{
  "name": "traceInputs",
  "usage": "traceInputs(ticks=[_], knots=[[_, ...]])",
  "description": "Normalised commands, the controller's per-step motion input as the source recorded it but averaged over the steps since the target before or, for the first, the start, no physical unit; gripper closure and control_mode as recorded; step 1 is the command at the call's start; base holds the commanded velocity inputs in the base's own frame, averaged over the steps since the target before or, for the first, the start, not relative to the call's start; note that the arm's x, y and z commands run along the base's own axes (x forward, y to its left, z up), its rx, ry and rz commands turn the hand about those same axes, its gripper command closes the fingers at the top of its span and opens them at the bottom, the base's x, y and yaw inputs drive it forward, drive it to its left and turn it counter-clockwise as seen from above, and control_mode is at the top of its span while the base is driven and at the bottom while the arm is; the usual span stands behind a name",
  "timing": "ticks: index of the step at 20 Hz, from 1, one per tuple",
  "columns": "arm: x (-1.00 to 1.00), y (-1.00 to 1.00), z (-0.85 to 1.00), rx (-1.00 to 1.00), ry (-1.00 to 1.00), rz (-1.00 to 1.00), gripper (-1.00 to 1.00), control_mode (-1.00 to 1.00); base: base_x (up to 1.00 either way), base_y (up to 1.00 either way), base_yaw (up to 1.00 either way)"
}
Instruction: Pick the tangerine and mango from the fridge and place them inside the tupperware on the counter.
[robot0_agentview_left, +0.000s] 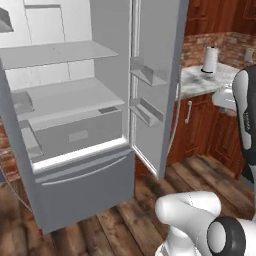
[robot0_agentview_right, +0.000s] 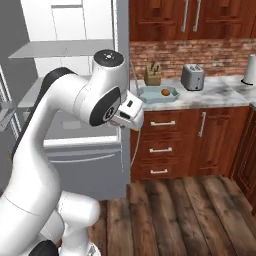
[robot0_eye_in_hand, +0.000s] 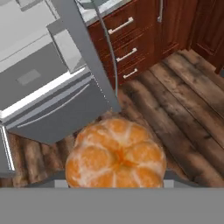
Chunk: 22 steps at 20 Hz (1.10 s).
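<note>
Beside the open fridge (robot0_agentview_left: 75, 125), jaws grip the tangerine (robot0_eye_in_hand: 116, 153); a loose hold could drop it short of the tupperware (robot0_agentview_right: 158, 94).

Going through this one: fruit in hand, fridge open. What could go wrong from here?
1. The round tangerine hangs above the wooden floor, away from the counter. If the grip slips, it would probably drop and roll off.
2. The open fridge door stands close by, so a swing toward the counter could clip it.
3. The tupperware already holds a small item and sits beside the knife block. A careless placement might bump either one.
</note>
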Motion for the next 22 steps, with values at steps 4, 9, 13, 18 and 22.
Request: traceInputs(ticks=[4, 9, 13, 18, 22], knots=[[0.0, 0.0, 0.0, 0.0, 0.0, 0.0, 1.0, 1.0, 0.13, -0.74, -0.41], [0.0, 0.0, 0.0, 0.0, 0.0, 0.0, 1.0, 1.0, 0.61, -0.7, 0.04], [0.0, 0.0, 0.0, 0.0, 0.0, 0.0, 1.0, 1.0, 0.78, -0.73, 0.34], [0.0, 0.0, 0.0, 0.0, 0.0, 0.0, 1.0, 1.0, 0.81, -0.63, 0.44], [0.0, 0.0, 0.0, 0.0, 0.0, 0.0, 1.0, 1.0, 0.89, -0.45, 0.64]])
